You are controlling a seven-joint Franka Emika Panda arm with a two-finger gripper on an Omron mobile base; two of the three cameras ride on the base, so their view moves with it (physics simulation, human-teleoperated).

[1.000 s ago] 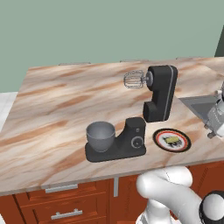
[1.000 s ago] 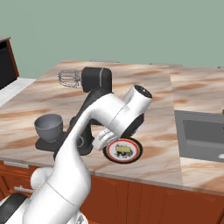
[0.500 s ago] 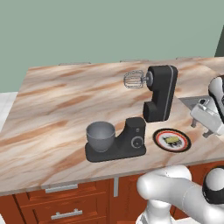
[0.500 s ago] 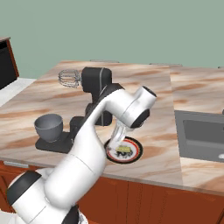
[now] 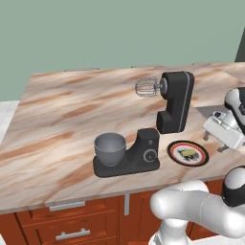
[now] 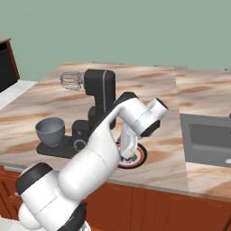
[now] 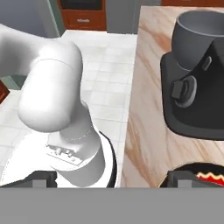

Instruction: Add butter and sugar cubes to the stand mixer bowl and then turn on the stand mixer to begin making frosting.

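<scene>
Your stand mixer bowl sits empty; butter lies on the plate; your hand hangs wide open, holding nothing.

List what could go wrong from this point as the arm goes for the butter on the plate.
1. The butter lies alone on the small red-rimmed plate; the open claw may knock it off.
2. The plate lies close beside the stand mixer; the arm could bump it.
3. The raised whisk overhangs the route to the stand mixer bowl.
</scene>
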